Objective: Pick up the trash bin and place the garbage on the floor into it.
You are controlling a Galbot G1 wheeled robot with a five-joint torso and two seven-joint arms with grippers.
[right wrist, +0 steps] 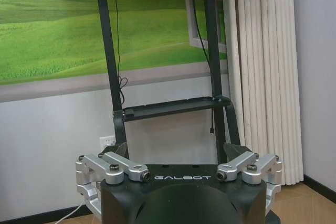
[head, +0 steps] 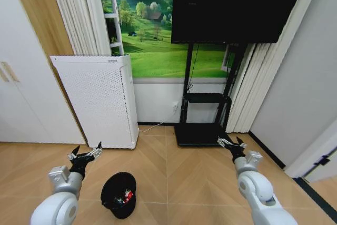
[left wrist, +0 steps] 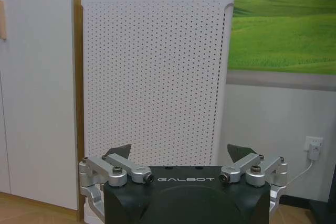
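With the trash bin [head: 119,194] standing on the floor in front of the white perforated appliance [head: 97,100] and garbage [head: 123,198] already inside, I hold my left end effector [head: 85,156] and right end effector [head: 232,143] raised, fingers spread wide and empty, apparently released.

Bare floor [head: 184,177] around trash bin [head: 119,193]

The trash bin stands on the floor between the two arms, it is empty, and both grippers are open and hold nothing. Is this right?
Not quite. The trash bin is not empty: the head view shows small litter with red in it, lying inside. The rest holds: the bin stands on the floor between the arms, and the left gripper and right gripper are open and hold nothing.
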